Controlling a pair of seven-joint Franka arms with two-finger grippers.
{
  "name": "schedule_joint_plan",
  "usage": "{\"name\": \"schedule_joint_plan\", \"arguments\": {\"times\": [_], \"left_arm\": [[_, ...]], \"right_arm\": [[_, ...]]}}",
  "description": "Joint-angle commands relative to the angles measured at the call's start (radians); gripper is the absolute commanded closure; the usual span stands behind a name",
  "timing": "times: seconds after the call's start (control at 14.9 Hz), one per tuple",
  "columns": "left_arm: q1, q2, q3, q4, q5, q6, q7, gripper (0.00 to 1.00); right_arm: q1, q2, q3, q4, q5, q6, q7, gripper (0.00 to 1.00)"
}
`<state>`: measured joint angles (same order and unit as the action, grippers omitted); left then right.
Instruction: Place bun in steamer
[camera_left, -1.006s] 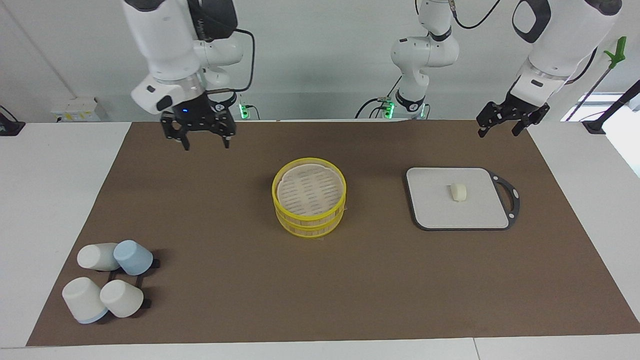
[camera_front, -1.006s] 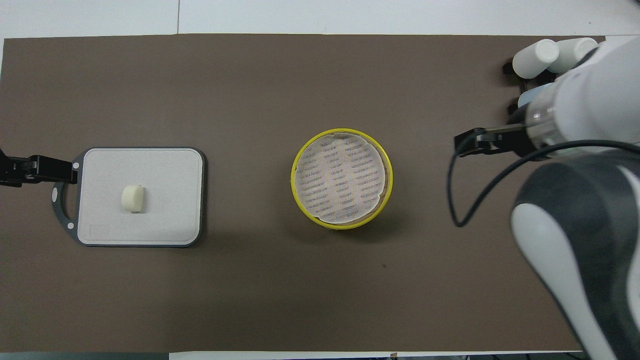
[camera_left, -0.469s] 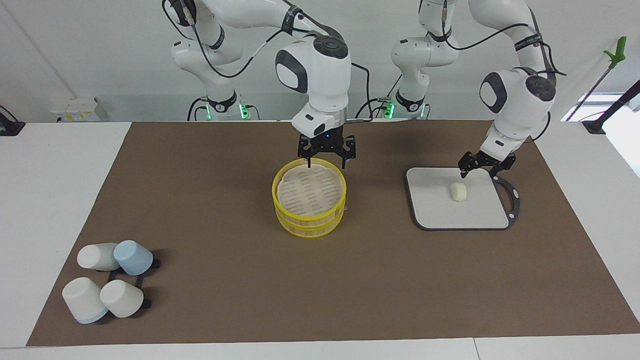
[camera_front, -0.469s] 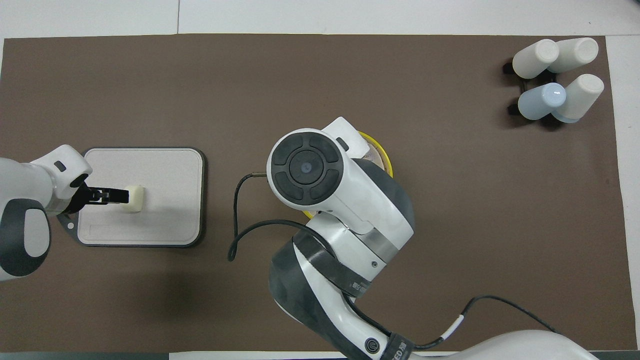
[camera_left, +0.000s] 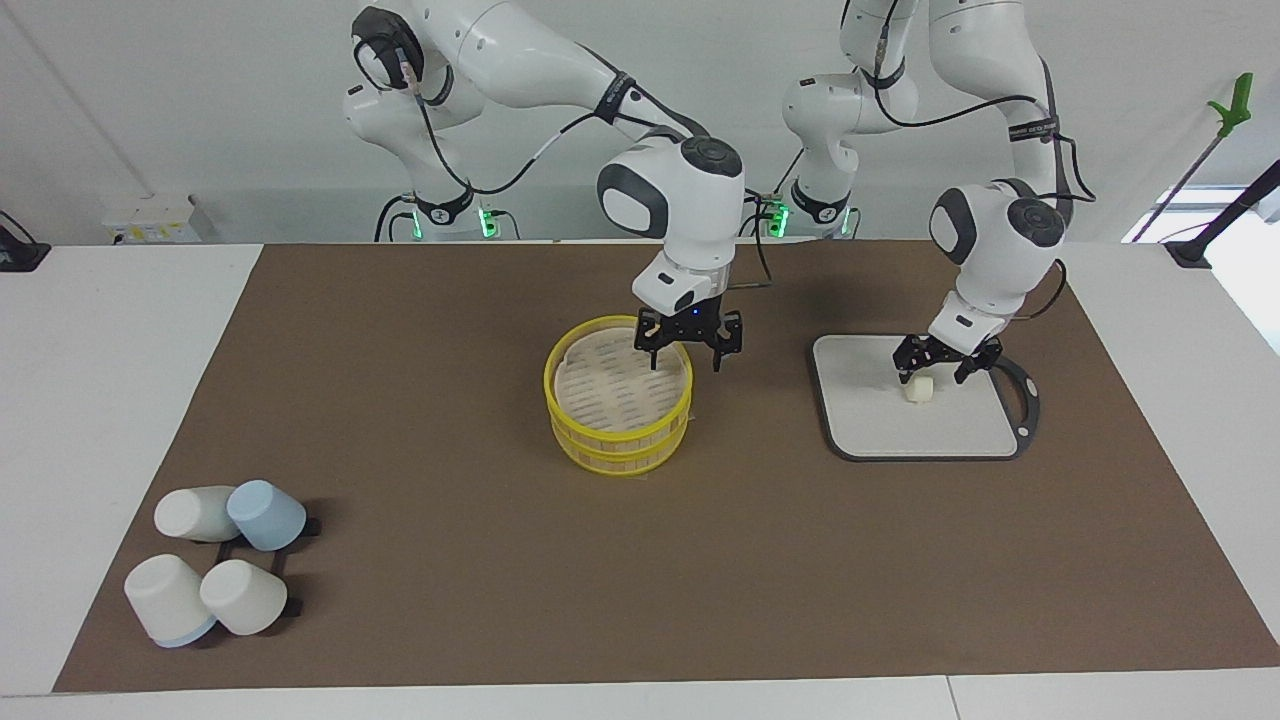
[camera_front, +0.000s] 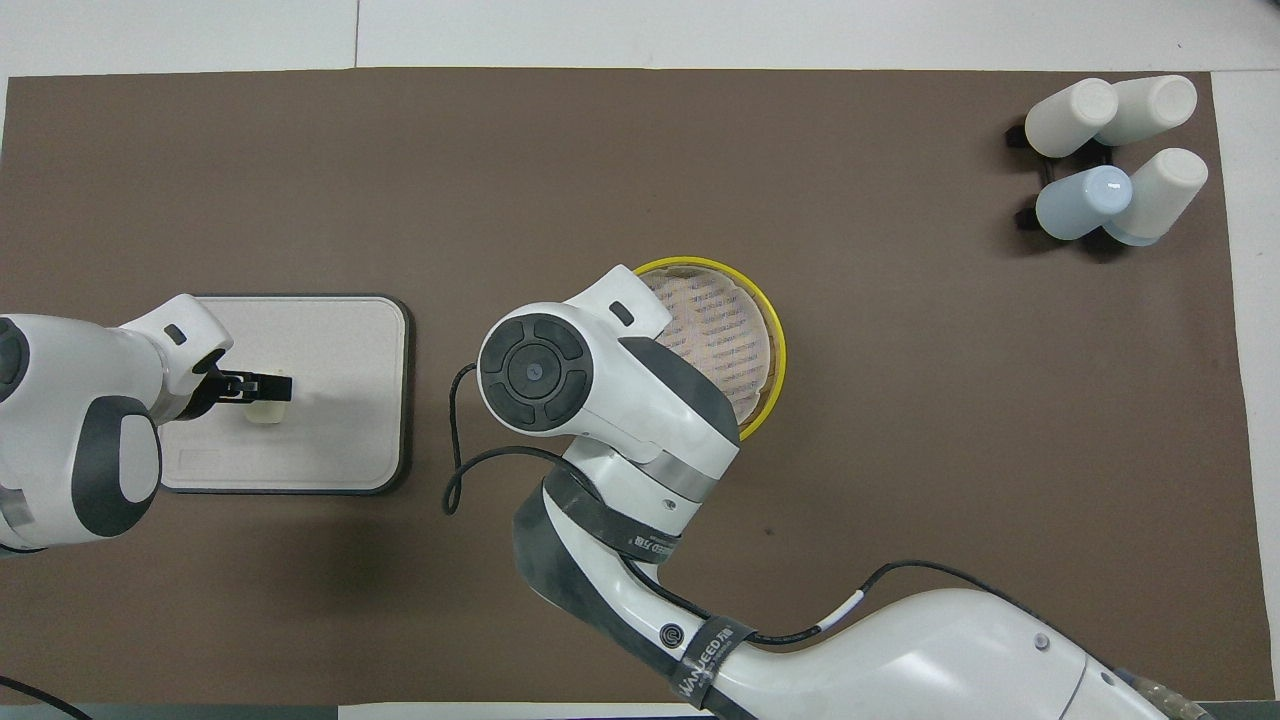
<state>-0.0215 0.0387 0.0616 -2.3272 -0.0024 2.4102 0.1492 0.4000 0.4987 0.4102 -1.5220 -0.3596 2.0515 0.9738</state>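
Observation:
The cream-white bun lies on the grey board, also seen in the overhead view. My left gripper is open and low over the bun, its fingers close around the bun's top; it shows in the overhead view too. The yellow-rimmed steamer stands mid-mat with nothing in it. My right gripper is open and low over the steamer's rim on the side toward the left arm's end, one finger over the inside and one outside. From overhead the right arm hides part of the steamer.
The grey board has a dark handle toward the left arm's end. Several white and pale-blue cups lie on a black rack at the right arm's end, farther from the robots, also seen overhead.
My right arm swung in from its end of the mat. My left gripper came down over the bun. My right gripper moved to the steamer's rim, toward the left arm's end and lower.

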Motion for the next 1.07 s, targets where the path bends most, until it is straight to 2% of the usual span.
{"name": "schedule_joint_plan", "arguments": {"times": [0.0,0.07,0.2,0.34,0.4,0.54,0.67,0.74,1.01], "left_arm": [[-0.011,0.000,0.007,-0.024,-0.011,0.042,0.009,0.00],[-0.012,0.001,0.007,-0.031,-0.011,0.053,0.009,0.00],[-0.017,0.000,0.007,-0.040,-0.011,0.056,0.009,0.03],[-0.017,0.000,0.007,-0.040,-0.013,0.055,0.007,0.13],[-0.017,0.000,0.007,-0.040,-0.011,0.055,0.006,0.24],[-0.017,0.000,0.007,-0.040,-0.013,0.056,-0.006,0.57],[-0.018,0.001,0.007,-0.040,-0.013,0.056,-0.048,0.80],[-0.021,0.001,0.007,-0.040,-0.011,0.056,-0.057,0.90],[-0.023,0.004,0.006,-0.023,-0.013,0.041,-0.072,0.92]], "right_arm": [[-0.006,-0.018,0.007,-0.044,-0.021,0.050,0.017,0.20],[-0.006,-0.019,0.007,-0.047,-0.019,0.055,0.019,0.30],[-0.006,-0.019,0.009,-0.046,-0.018,0.055,0.019,0.34],[-0.007,-0.019,0.009,-0.049,-0.016,0.059,0.019,0.42],[-0.012,-0.019,0.009,-0.050,-0.010,0.067,0.019,0.45],[-0.016,-0.019,0.009,-0.050,-0.006,0.070,0.017,0.47],[-0.021,-0.019,0.009,-0.059,-0.004,0.078,0.016,0.51],[-0.029,-0.019,0.010,-0.061,-0.002,0.079,0.014,0.61],[-0.030,-0.019,0.010,-0.063,0.034,0.084,0.014,0.99]]}}
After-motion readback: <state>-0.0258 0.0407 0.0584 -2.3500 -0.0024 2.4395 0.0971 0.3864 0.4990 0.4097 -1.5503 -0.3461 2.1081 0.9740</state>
